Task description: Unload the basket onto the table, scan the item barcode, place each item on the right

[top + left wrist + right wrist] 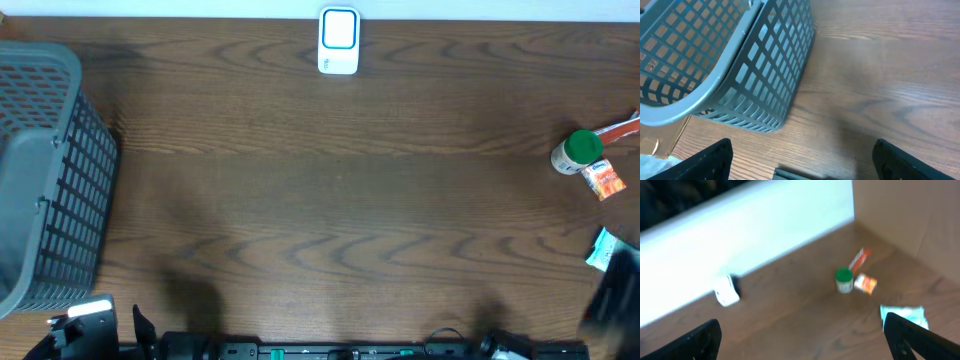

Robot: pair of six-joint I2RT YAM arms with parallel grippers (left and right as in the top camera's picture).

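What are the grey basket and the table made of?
The basket looks like grey plastic, matte: its moulded grid walls and thick smooth rim suggest that. The table looks like dark brown wood or a wood-look laminate, with flowing grain lines; which one, the pictures cannot say.

table: dark brown, wavy wood grain
basket: grey, square lattice
scanner: white, blue-edged face
jar: green lid, white body
packet: orange and white
stick: red-orange
pouch: pale teal
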